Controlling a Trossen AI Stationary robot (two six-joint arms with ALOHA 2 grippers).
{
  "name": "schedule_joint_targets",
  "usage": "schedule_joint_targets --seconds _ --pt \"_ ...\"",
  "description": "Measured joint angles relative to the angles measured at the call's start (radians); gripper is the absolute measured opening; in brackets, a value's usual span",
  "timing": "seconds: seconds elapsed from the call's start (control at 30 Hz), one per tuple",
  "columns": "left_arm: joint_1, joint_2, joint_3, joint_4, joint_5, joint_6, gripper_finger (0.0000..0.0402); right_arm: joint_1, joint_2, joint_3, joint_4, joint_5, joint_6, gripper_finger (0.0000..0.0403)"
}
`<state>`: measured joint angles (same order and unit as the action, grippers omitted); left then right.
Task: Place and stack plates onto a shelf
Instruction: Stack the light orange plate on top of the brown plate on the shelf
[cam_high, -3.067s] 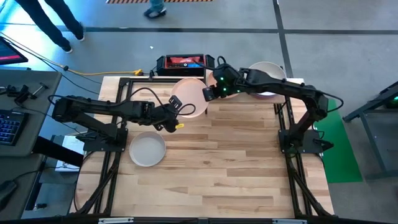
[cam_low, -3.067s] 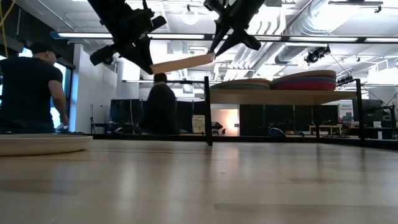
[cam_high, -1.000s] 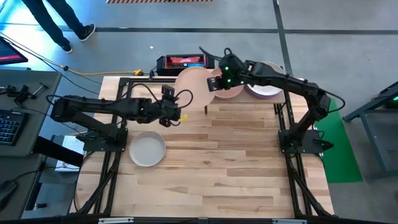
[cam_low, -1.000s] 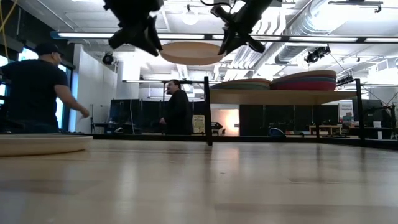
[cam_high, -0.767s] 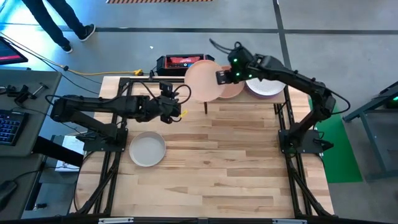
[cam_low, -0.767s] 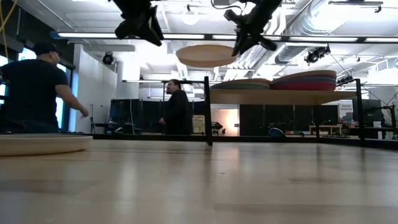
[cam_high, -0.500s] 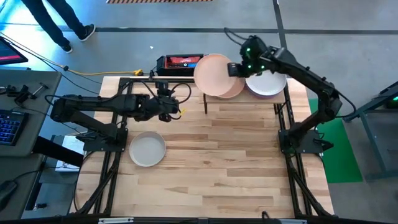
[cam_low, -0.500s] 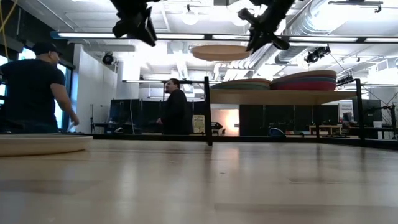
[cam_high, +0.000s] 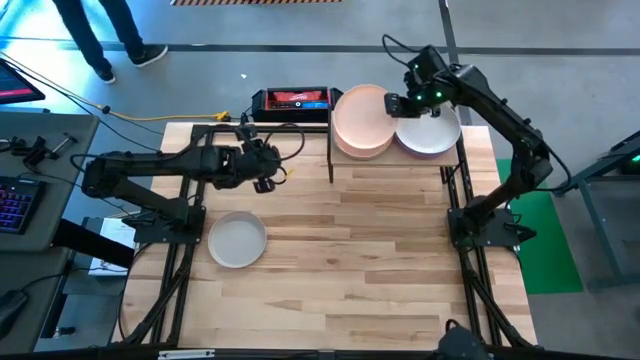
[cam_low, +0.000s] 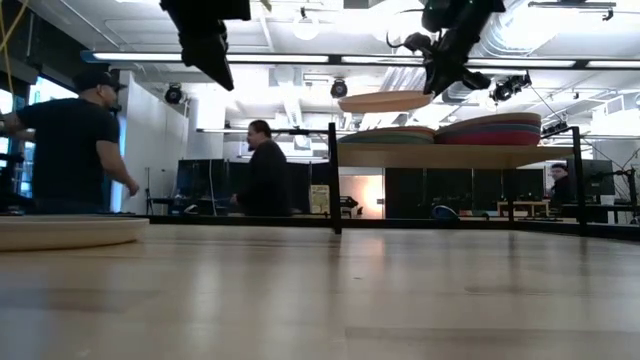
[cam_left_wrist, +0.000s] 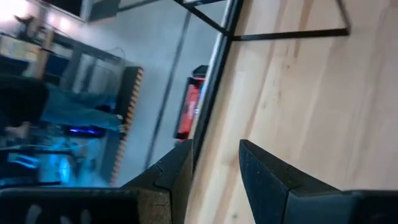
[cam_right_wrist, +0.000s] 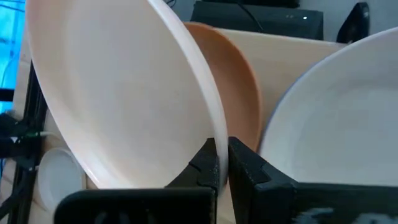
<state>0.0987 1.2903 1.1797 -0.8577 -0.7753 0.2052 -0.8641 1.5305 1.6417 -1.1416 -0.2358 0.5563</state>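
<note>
- Jaws first: right gripper (cam_high: 396, 104) pinches the rim of a pale pink plate (cam_high: 360, 118); left gripper (cam_high: 268, 172) hangs spread and empty over the table (cam_high: 380, 260).
- Shelf (cam_low: 455, 155) holds two stacks already; the pink plate hovers just above the left stack (cam_low: 390, 135).
- Grey plate (cam_high: 237, 240) waits on the table, so I'd say nearly done.
</note>
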Motion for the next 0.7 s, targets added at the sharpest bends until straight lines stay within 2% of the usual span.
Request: schedule_joint_targets --seconds 0.2,0.7 --pt "0.028 0.0 0.0 0.001 0.081 -0.088 0.0122 -0.02 0.032 0.0 0.0 0.0 -0.038 0.0" --pt "0.079 0.0 0.0 0.001 0.085 -0.126 0.0122 -0.019 0.098 0.0 -0.014 -0.006 -0.095 0.0"
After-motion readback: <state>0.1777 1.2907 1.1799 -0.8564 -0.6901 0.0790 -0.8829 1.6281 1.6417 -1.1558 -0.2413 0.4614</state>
